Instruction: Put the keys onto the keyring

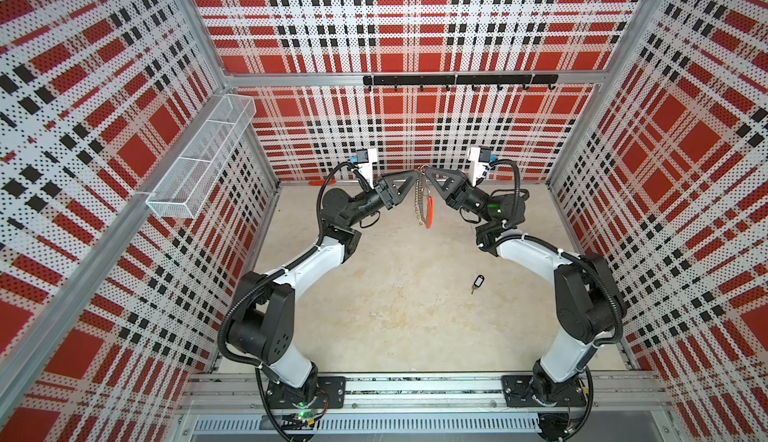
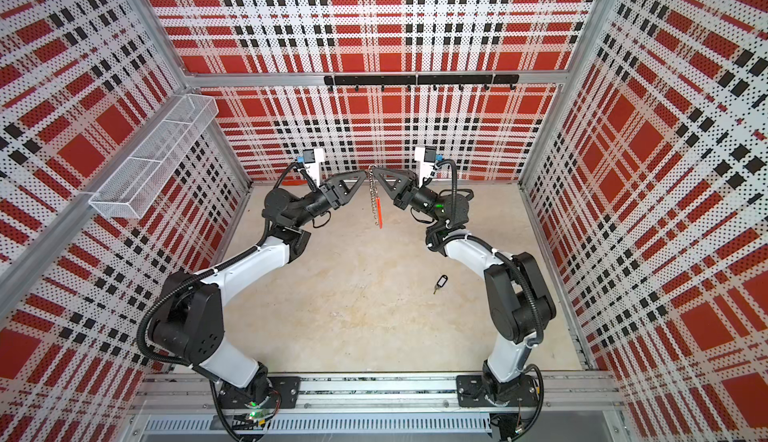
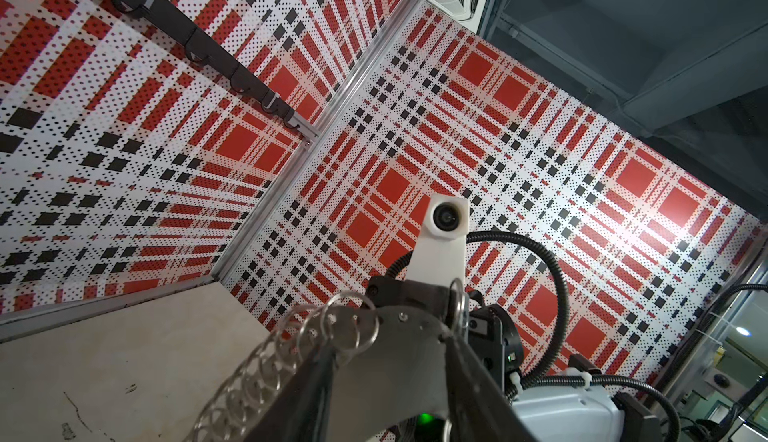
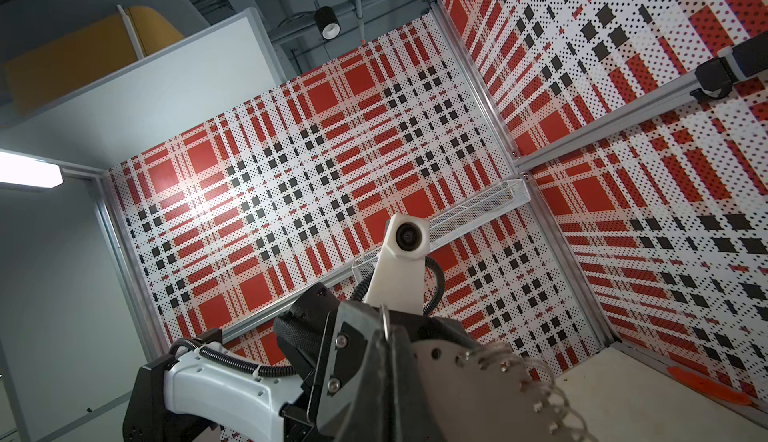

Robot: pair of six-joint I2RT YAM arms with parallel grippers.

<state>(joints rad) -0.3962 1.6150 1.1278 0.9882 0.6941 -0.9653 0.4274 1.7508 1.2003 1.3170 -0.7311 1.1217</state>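
Note:
The keyring [image 1: 423,203] hangs edge-on high above the floor at mid-back, a row of silver split rings with a red-orange piece [image 1: 430,211]; it shows too in a top view [image 2: 376,205]. My right gripper [image 1: 428,171] is shut on its top ring, whose thin edge pokes out between the fingers [image 4: 386,323]. My left gripper [image 1: 415,174] faces it from the left. Its jaws stand apart, with the keyring's grey holed plate [image 3: 395,352] showing between them and rings [image 3: 345,327] beside one finger. The keys [image 1: 477,284], a black tag with a small key, lie on the floor [image 2: 440,284].
A lone red-orange strip [image 1: 313,181] lies at the foot of the back wall [image 4: 706,381]. A wire basket [image 1: 199,157] hangs on the left wall. A black hook rail [image 1: 457,79] runs along the back wall. Plaid walls close in three sides.

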